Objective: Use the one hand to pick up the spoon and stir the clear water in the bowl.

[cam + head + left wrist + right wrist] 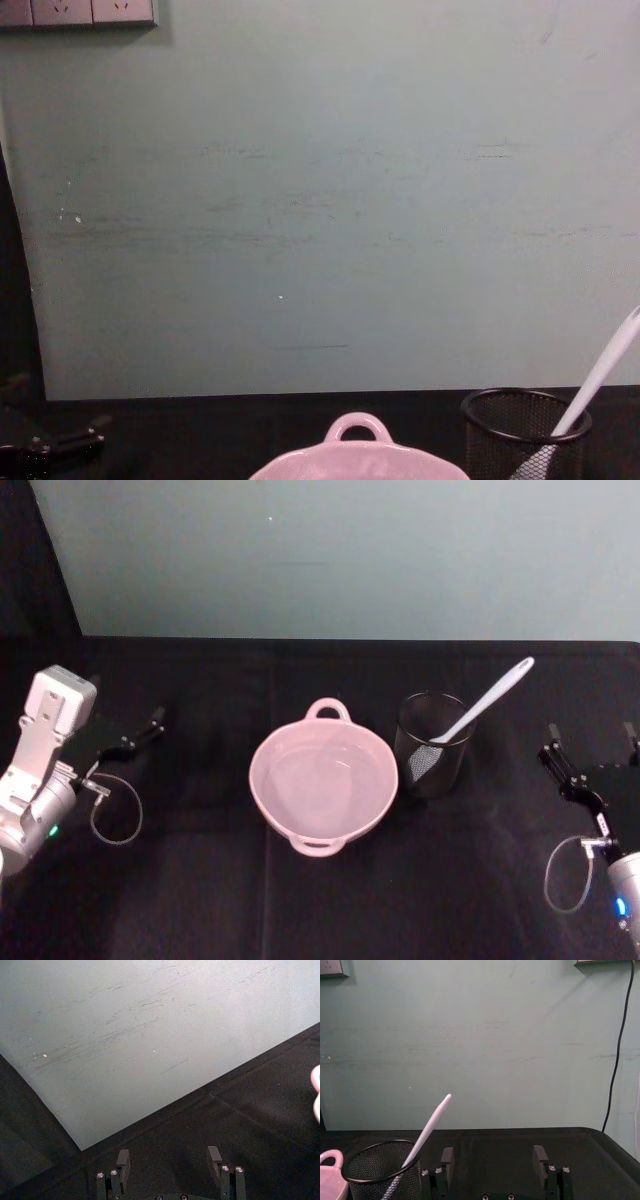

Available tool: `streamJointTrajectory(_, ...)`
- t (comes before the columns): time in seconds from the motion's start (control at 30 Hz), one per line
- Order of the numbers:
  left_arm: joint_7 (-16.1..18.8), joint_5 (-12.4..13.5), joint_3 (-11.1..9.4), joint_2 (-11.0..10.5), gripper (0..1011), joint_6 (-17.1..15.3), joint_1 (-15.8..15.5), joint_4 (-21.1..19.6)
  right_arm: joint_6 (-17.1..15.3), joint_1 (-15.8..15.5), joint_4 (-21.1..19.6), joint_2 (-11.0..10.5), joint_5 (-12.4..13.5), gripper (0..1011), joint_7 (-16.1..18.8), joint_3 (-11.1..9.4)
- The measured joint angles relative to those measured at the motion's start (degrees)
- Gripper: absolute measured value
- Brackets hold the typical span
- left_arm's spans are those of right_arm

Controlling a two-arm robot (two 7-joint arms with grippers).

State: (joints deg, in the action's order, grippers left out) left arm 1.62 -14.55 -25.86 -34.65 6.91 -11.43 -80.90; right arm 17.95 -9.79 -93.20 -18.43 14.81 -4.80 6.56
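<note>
The bowl [322,780] sits mid-table, with the mesh cup [432,744] just to its right. The spoon [482,701] stands in that cup, handle leaning right and far. Left gripper [150,723] is way off left, right gripper [590,743] far right.

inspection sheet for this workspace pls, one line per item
Surface: black cloth table, creased.
Job's things: pink bowl at centre, clear water inside; white spoon standing blade-down in the black mesh cup, handle leaning toward the robot's right.
Clutter: nothing seen.
Grippers: left gripper open, parked at table's left; right gripper open, parked at right, beside the cup.
Cables: wire loop at left wrist, loop at right wrist; black cable down the wall.
Surroundings: teal wall, wall sockets.
</note>
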Motion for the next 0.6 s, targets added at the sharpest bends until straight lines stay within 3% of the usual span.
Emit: streamJointTrajectory(0.6, 0.0, 0.0, 0.0, 0.0, 1011, 0.0, 0.0, 0.0, -0.03, 0.0, -0.01, 0.0, -0.02, 1002, -0.04, 0.0)
